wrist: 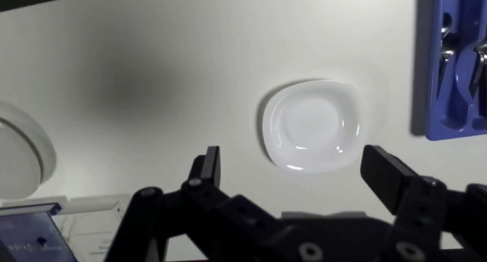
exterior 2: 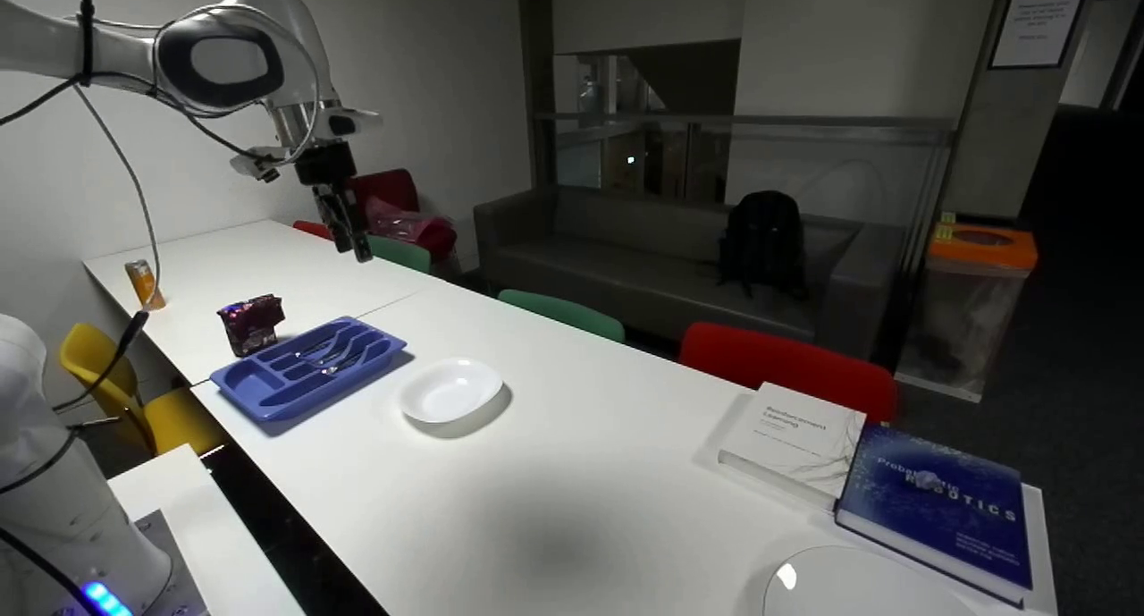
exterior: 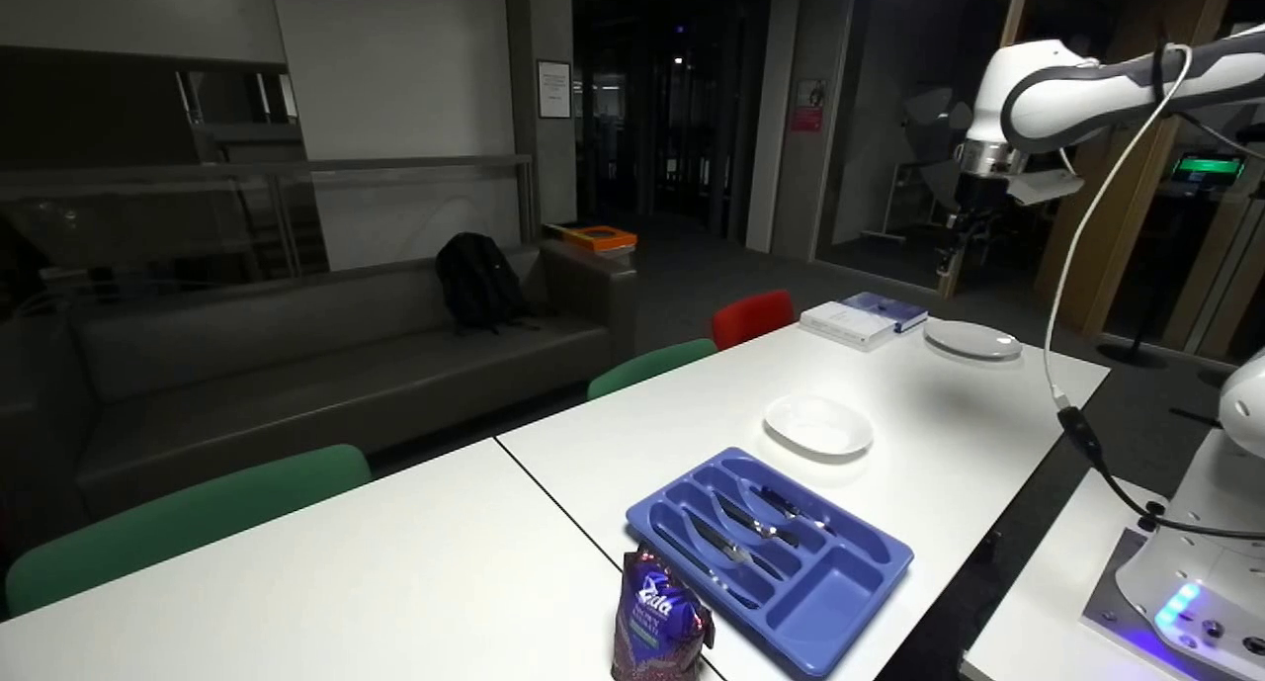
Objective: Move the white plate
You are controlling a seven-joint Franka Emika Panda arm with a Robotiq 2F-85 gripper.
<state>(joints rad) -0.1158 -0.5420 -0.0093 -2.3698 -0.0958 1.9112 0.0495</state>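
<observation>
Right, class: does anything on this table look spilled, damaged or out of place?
Nothing stands out: the white plate lies face up, looking whole, cutlery sits inside the blue tray, and no spill shows.

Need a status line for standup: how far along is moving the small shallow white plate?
Done: no completed move is evident; the small, shallow, glossy white plate rests on the white tabletop, near but apart from the blue compartmented cutlery tray.
In progress: nothing gripped; the black two-fingered hand is open, raised above the tabletop.
Left: probably everything: lowering, gripping, lifting, placing. The pictures don't show where it should go.
</observation>
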